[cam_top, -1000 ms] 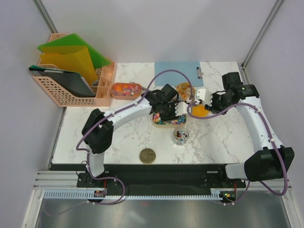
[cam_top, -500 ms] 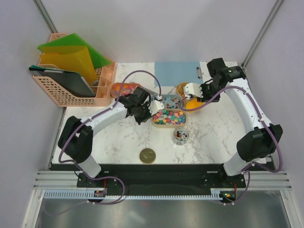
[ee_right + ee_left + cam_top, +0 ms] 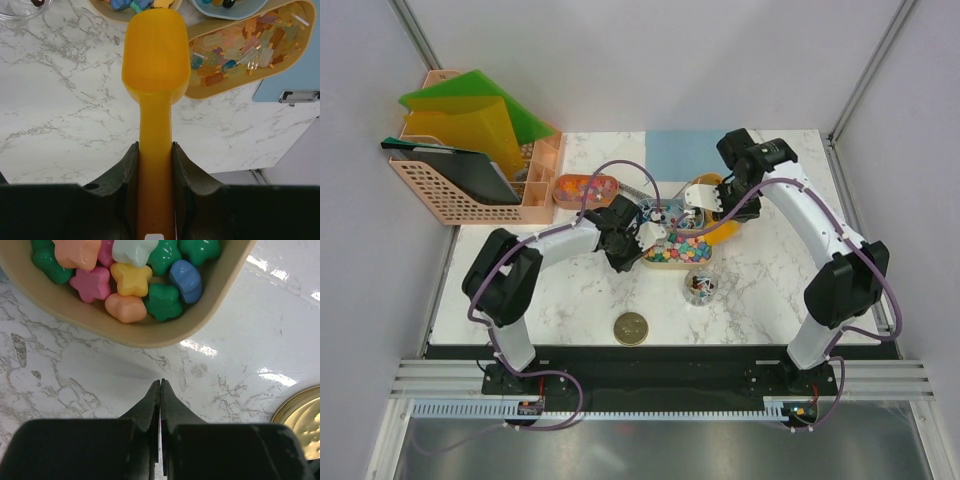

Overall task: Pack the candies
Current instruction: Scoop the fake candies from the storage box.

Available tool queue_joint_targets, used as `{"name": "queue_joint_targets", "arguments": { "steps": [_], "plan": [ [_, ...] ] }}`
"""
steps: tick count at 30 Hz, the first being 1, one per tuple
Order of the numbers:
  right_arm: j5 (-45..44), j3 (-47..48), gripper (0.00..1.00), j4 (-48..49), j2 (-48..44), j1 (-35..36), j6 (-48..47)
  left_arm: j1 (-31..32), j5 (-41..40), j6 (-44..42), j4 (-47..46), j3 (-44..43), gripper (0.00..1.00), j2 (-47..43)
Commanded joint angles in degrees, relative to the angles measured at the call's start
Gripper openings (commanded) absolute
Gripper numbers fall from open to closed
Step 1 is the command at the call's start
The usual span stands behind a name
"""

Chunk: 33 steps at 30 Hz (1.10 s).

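Pastel candies [image 3: 676, 247] [image 3: 131, 279] fill a tan tray [image 3: 150, 335] at mid table. My left gripper [image 3: 650, 233] [image 3: 160, 383] is shut with nothing in it, low over bare marble just short of that tray's rim. The right gripper [image 3: 700, 197] [image 3: 155, 146] is shut on the handle of an orange scoop [image 3: 156, 50], whose bowl is empty and points at the tan tray. Translucent candies [image 3: 240, 45] lie in a yellow tray [image 3: 732, 232] beside the scoop. More orange-red candies [image 3: 582, 186] sit in a tray at the back left. A glass jar [image 3: 701, 286] holds wrapped pieces.
A gold lid [image 3: 631, 328] [image 3: 300, 412] lies near the front edge. A small blue bowl [image 3: 656, 211] [image 3: 230, 6] sits behind the tan tray. A blue clipboard [image 3: 688, 152] lies at the back, and a pink basket [image 3: 470, 195] of folders stands at the back left.
My left gripper has shut and pulled off the tan tray to its left end. The right arm has swung the scoop leftward, toward the trays.
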<state>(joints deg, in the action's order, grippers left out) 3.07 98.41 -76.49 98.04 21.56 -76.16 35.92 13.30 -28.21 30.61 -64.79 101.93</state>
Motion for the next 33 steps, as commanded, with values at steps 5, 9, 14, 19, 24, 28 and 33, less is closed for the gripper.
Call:
{"name": "queue_joint_targets", "arguments": {
  "steps": [5, 9, 14, 19, 24, 28, 33],
  "plan": [
    [-6.4, 4.25, 0.0, -6.22, 4.43, 2.69, 7.08, 0.2, 4.1, 3.51, -3.98, -5.16, 0.02, 3.71],
    [-11.49, 3.28, 0.0, -6.22, 5.49, 5.41, 7.87, 0.2, 5.68, 4.03, -4.24, -7.18, 0.02, 4.68],
    [-16.16, 2.93, 0.0, -6.39, 7.69, 7.79, 10.5, 0.2, 8.4, 5.09, -4.86, -8.42, 0.02, 4.51],
    [-16.7, 3.37, 0.0, -6.57, 10.85, 9.2, 14.02, 0.2, 10.96, 5.71, -5.3, -7.72, 0.02, 3.98],
    [-14.06, 2.49, 0.0, -5.25, 12.0, 9.11, 16.05, 0.29, 12.01, 6.41, -5.3, -7.98, 0.02, 4.33],
    [-13.62, -4.34, 0.0, -1.3, 9.55, 8.5, 14.29, 0.29, 12.19, 6.41, -5.39, -8.42, 0.02, 4.59],
    [-12.92, -5.95, 0.0, -0.07, 9.54, 8.5, 14.29, 0.29, 12.45, 6.76, -5.39, -8.68, 0.02, 4.59]
  ]
}}
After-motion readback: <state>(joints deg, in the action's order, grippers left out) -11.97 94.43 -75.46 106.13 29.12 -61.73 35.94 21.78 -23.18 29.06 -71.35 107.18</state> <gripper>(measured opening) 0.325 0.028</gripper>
